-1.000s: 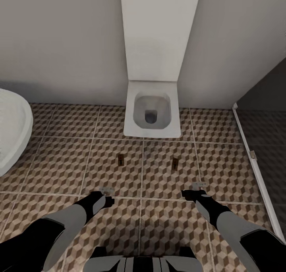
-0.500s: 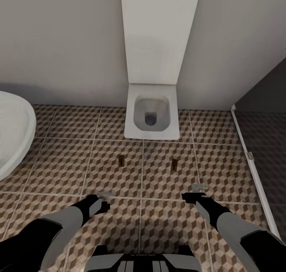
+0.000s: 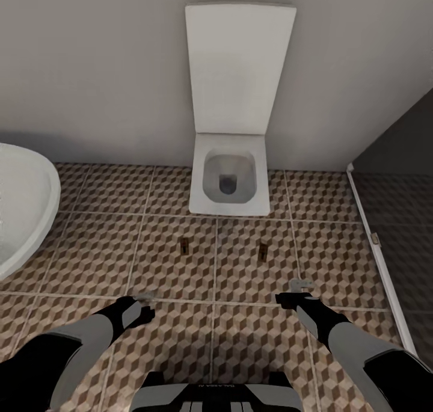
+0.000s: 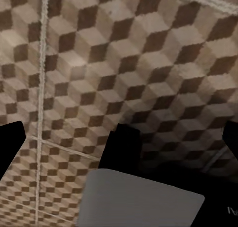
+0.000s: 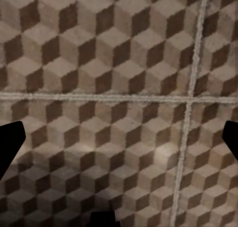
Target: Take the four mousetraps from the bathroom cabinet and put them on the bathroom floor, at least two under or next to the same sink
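Note:
Two mousetraps lie flat on the patterned bathroom floor in front of the toilet: one small brown board to the left, another to the right. My left gripper hovers low over the tiles, short of the left trap, and is open. My right gripper hangs open just short of the right trap. In both wrist views the dark fingertips stand far apart with only tiles between them. The cabinet is out of view.
A white wall-hung toilet with its lid raised stands straight ahead against the grey wall. A white oval sink curves in at the left. A dark glass shower screen with a white sill bounds the right side.
The whole view has drawn back and up a little, so the toilet lid's top now shows. My left gripper has pulled back to the left; the right one holds its place. Both traps lie still.

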